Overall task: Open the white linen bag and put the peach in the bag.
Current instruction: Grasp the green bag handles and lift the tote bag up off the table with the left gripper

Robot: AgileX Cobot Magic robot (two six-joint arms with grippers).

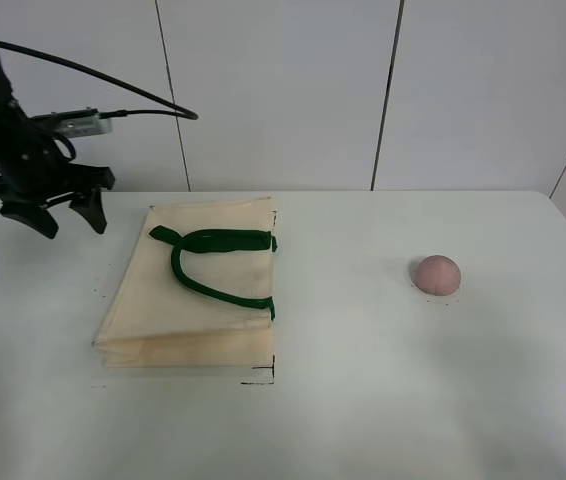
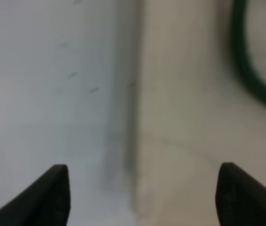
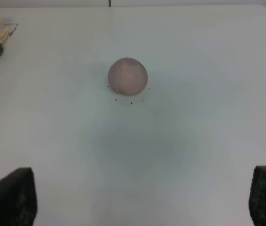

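- The left jaws are spread wide with nothing between them. In the left wrist view the two dark fingertips (image 2: pixel 53 200) sit far apart at the frame's edges, and that view is blurred.
- In the exterior high view these jaws hang above the surface (image 1: pixel 393 400), just off the far left corner of the white linen bag (image 1: pixel 178 310) and not touching it.
- Between the left fingertips the wrist camera sees one edge of the bag, with bare surface to one side and cream cloth to the other.
- The right jaws are also wide open and hold nothing. Only their dark fingertips (image 3: pixel 11 200) show, at the lower corners of the right wrist view, and they are out of the exterior high view.
- The peach (image 1: pixel 435 274) sits on the surface ahead of the right jaws, clear of them, with a few tiny black dots (image 3: pixel 131 102) around it.
- The bag lies flat on the surface, with its dark green strap handles (image 1: pixel 208 240) looped on top of the cloth.
- The peach is well apart from the bag, to its right in the exterior high view.
- Thin black corner marks (image 1: pixel 261 380) are drawn on the surface beside the bag's near right corner.
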